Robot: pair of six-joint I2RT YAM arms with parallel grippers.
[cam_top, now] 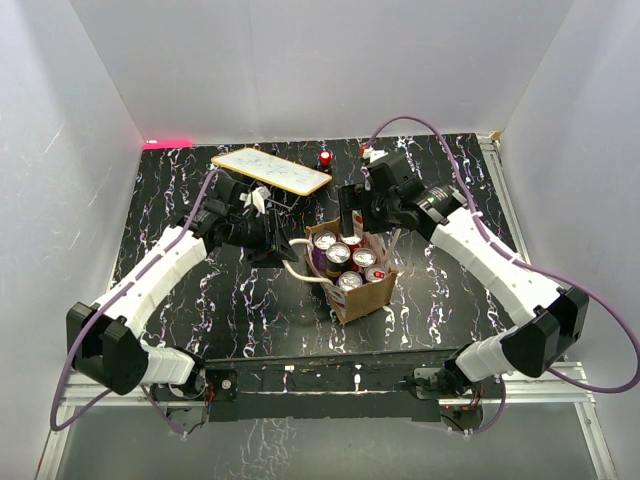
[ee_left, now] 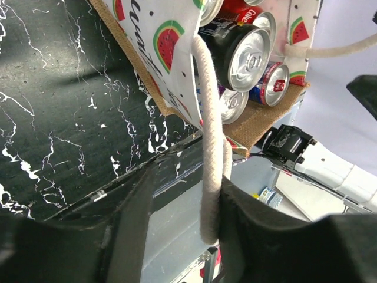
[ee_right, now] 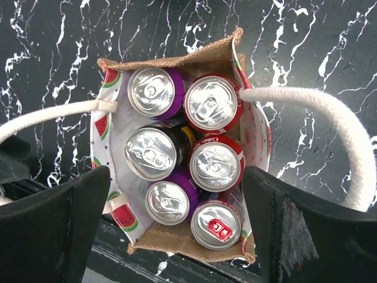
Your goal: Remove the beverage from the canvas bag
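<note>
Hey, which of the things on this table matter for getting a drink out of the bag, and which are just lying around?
For the job: canvas bag, six drink cans inside it, rope handle, left gripper around that handle, right gripper open above the cans.
Lying about: pale board, small red object beside it, both behind the bag.

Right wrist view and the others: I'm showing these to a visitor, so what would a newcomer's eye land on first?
The watermelon-print canvas bag at the middle of the black marbled table, packed with six upright cans, silver tops showing. The right gripper hangs open straight above them. One cream rope handle passes between the jaws of the left gripper at the bag's left side.
</note>
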